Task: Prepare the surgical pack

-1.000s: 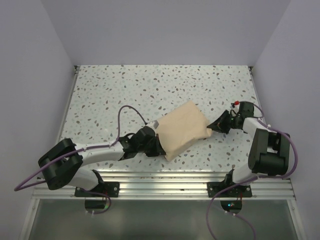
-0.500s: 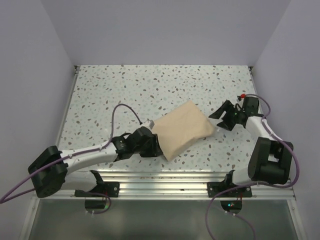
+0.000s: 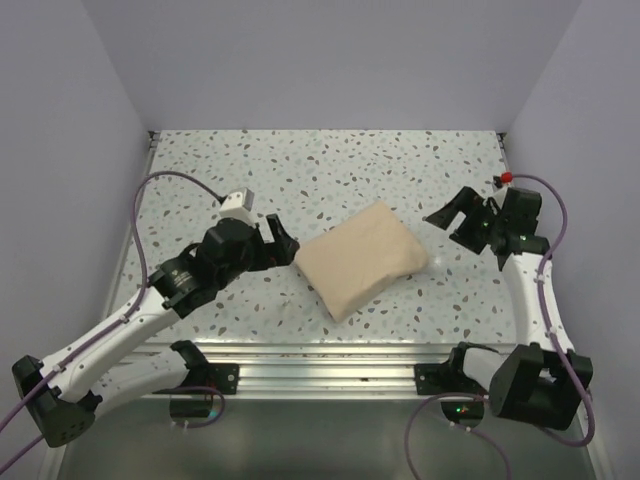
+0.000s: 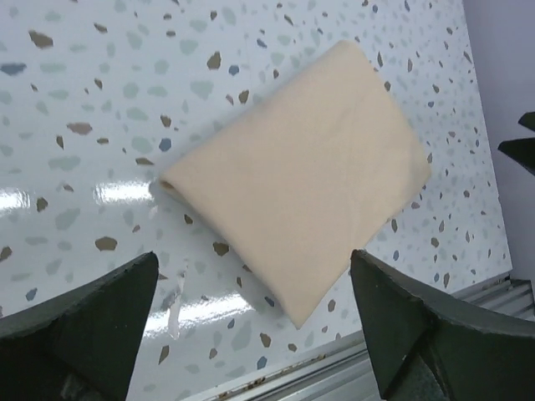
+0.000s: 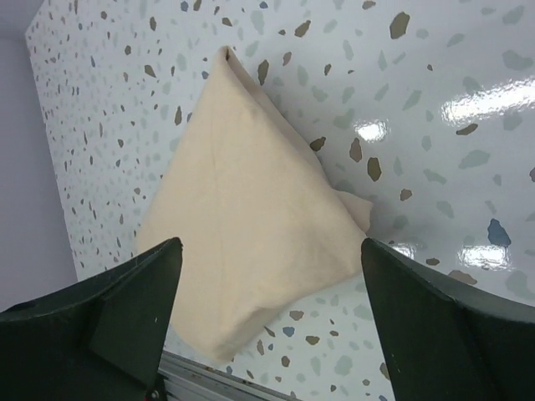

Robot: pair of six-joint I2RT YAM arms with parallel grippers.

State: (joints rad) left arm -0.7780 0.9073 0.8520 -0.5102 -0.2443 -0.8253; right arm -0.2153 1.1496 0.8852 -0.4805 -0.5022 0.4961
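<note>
Looking down from the overhead camera, I see a folded tan-beige matte cloth bundle, the surgical pack (image 3: 362,258), lying near the middle of a white speckled glossy desk (image 3: 330,170). It sits turned like a diamond, one corner pointing toward the arm bases. The wrap is closed all round, so whatever is inside is hidden.

My left hand (image 3: 285,243) hovers just beside the bundle's left corner with its two dark fingers spread apart, holding nothing. My right hand (image 3: 445,225) is near the bundle's right corner, also spread wide and empty. Neither hand touches the cloth.

I judge the pack to be soft and puffy on the outside, like a small pillow, and likely light. The matte cloth should grip well between the fingers, but the shiny desk may let the whole bundle slide if I push it. Pinching only one loose layer could pull a fold open. I would take hold at a thick folded edge or corner, where several layers stack, or steady it from both sides at once.
</note>
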